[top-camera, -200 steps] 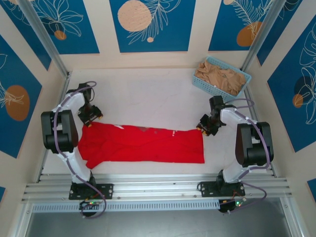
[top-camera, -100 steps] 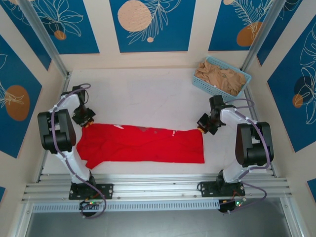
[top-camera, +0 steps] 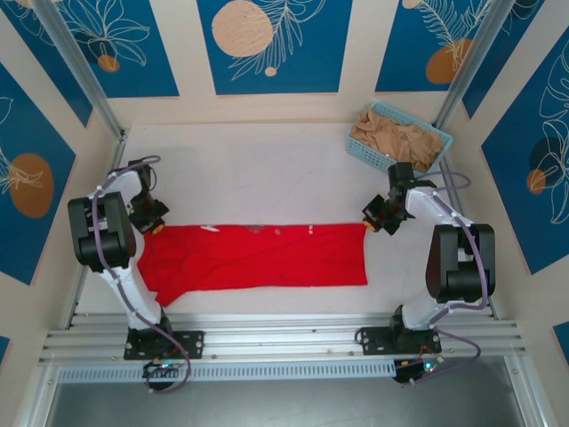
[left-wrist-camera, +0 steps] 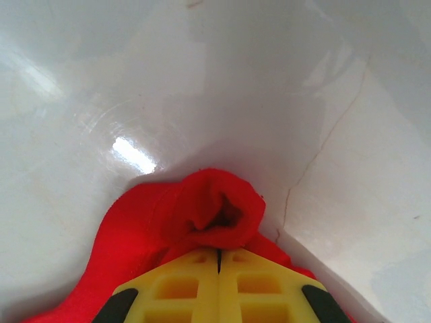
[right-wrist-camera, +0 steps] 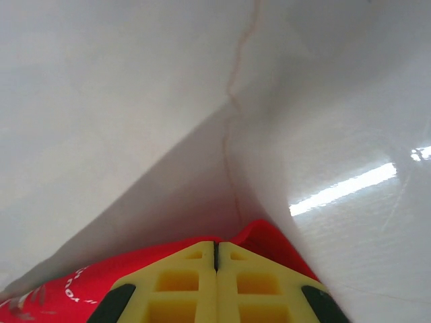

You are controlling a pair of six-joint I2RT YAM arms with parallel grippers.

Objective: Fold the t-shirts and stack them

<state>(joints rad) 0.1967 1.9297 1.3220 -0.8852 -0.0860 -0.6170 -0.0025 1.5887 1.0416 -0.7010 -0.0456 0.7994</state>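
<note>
From above, the red t-shirt (top-camera: 258,258) lay spread in a long band across the near half of the white table (top-camera: 267,169), folded lengthwise, its far edge drawn nearly straight between the two arms. The left gripper (top-camera: 153,224) sat at the shirt's far left corner and the right gripper (top-camera: 373,221) at its far right corner, each touching the cloth. Traces of the print showed small along the far edge. The tan t-shirts (top-camera: 400,138) were heaped in the light blue basket (top-camera: 354,142) at the far right corner of the table, well apart from the red one. In the left wrist view, the left gripper (left-wrist-camera: 218,254) had its yellow fingers pressed together with only a thin seam between them, and a bunched knot of the red t-shirt (left-wrist-camera: 215,208) stuck out past the tips, pinched in the jaws above the glossy table (left-wrist-camera: 202,81). In the right wrist view, the right gripper (right-wrist-camera: 215,245) was likewise fully closed, the red t-shirt (right-wrist-camera: 273,243) clamped between its fingers and showing on both sides of them, with white lettering visible on the cloth at lower left, over the table (right-wrist-camera: 135,101).
</note>
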